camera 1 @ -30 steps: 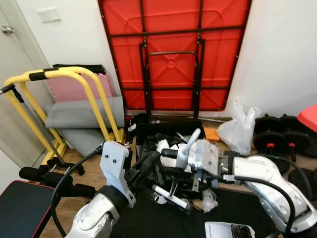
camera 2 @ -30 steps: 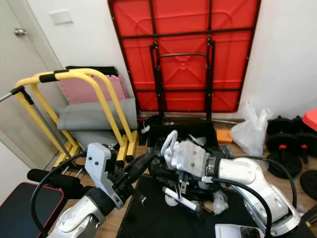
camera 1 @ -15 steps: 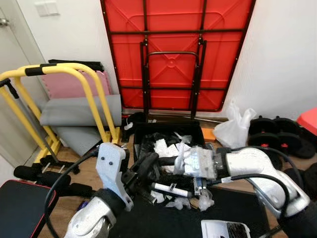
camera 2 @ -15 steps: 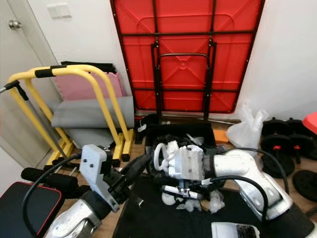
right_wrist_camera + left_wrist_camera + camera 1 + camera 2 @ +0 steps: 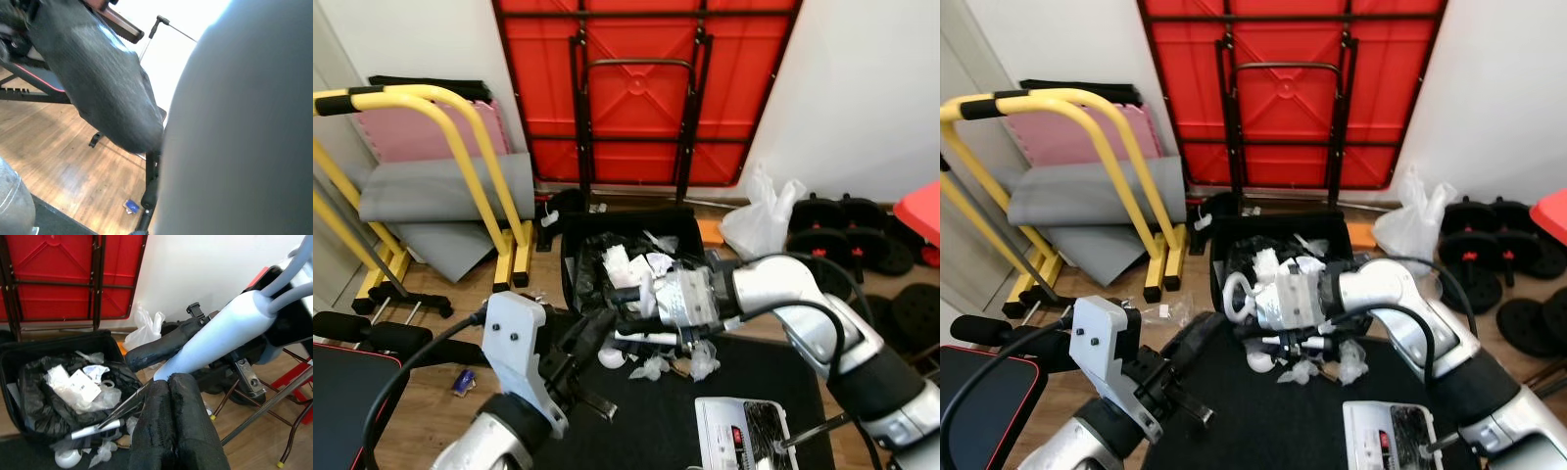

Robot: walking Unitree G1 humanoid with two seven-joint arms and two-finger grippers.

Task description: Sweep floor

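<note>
**Q:** Wooden flooring, white walls, a red folded table (image 5: 641,93) leaning at the back, yellow-framed exercise gear (image 5: 440,157) to the left. So which step was it on?

**A:** Head views first: a black bin lined with a black bag (image 5: 631,259) sat on the floor below the table, full of white crumpled paper. More white scraps (image 5: 671,364) lay just in front of it on a black floor mat (image 5: 656,421). The right gripper (image 5: 1278,328) hung high over those scraps beside a white-and-black rod-shaped tool (image 5: 646,338). Couldn't tell if its fingers were closed or holding that rod. Looked like the gather-the-litter stage to me.

**Q:** And the wrist cams?

**A:** Left wrist view: the left gripper (image 5: 171,421) had its two black fingers pressed flat together, nothing between them, pointed toward the bin and scraps. Right wrist view was mostly blurred grey tool handle and a black finger (image 5: 98,73), with wood floor behind.

**Q:** Next move?

**A:** My guess: push the loose scraps toward the bin without scattering them off the mat.
</note>
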